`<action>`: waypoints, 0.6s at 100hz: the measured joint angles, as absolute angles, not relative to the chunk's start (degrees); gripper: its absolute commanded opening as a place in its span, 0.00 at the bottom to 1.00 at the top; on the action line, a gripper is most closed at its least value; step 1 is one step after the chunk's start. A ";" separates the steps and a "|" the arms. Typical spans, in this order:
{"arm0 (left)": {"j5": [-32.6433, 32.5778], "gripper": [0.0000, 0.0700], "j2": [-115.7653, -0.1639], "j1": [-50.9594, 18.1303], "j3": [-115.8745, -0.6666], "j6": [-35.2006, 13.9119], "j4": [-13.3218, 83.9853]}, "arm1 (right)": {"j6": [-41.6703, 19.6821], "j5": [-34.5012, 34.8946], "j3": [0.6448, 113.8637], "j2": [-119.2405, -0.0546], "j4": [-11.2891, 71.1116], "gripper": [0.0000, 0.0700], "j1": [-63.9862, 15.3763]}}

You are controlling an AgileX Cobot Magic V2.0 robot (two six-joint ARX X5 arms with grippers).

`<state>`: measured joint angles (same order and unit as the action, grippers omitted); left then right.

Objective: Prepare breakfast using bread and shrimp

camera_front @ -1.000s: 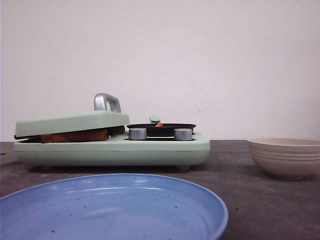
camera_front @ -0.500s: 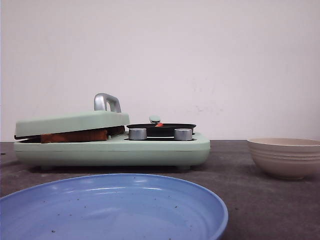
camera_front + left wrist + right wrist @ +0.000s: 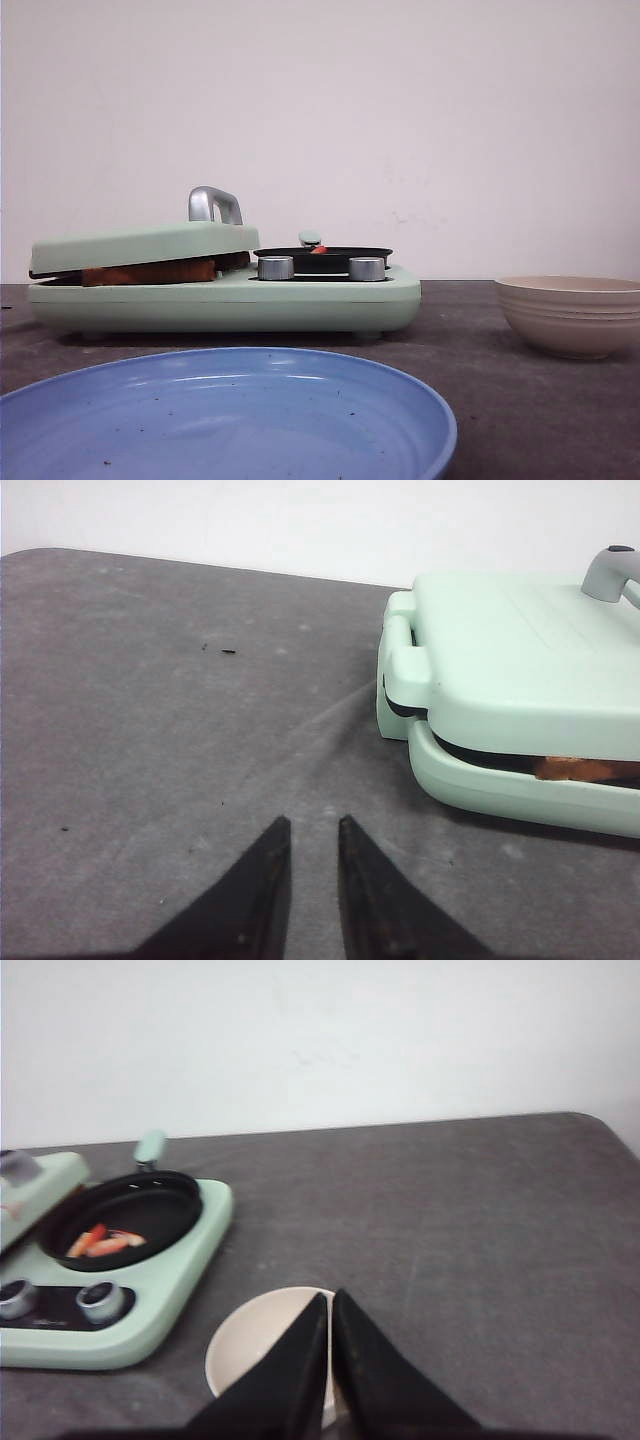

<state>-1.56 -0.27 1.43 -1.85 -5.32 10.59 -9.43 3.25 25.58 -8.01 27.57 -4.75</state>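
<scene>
The bread (image 3: 150, 272) lies clamped under the shut lid (image 3: 140, 245) of the mint-green breakfast maker; only its brown crust edge shows, also in the left wrist view (image 3: 575, 769). The shrimp (image 3: 100, 1242) lies in the small black pan (image 3: 120, 1218) on the maker's right half; in the front view only an orange tip (image 3: 318, 249) shows above the pan rim. My left gripper (image 3: 313, 825) is slightly open and empty, over bare table left of the maker. My right gripper (image 3: 331, 1297) is shut and empty, above the beige bowl (image 3: 260, 1345).
A blue plate (image 3: 225, 415) fills the front of the table. The beige bowl (image 3: 570, 315) stands to the right of the maker. Two silver knobs (image 3: 275, 267) sit on the maker's front, and a silver handle (image 3: 212, 204) tops the lid.
</scene>
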 measured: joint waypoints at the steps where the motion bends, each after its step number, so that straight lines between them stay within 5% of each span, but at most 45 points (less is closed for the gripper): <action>1: -1.56 0.00 -0.27 1.43 -1.85 -5.32 10.59 | -9.45 3.25 25.08 -8.01 27.44 0.00 -4.73; 37: -1.56 0.00 -0.27 1.43 -1.85 -5.32 10.59 | -5.58 1.28 3.36 -7.53 7.11 0.00 1.37; 60: -1.56 0.00 -0.27 1.43 -1.85 -5.34 10.59 | -3.88 -0.27 0.84 -1.85 9.89 0.00 3.46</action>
<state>-1.56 -0.27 1.43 -1.85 -5.34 10.59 -3.88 -0.27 0.84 -1.85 9.89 3.46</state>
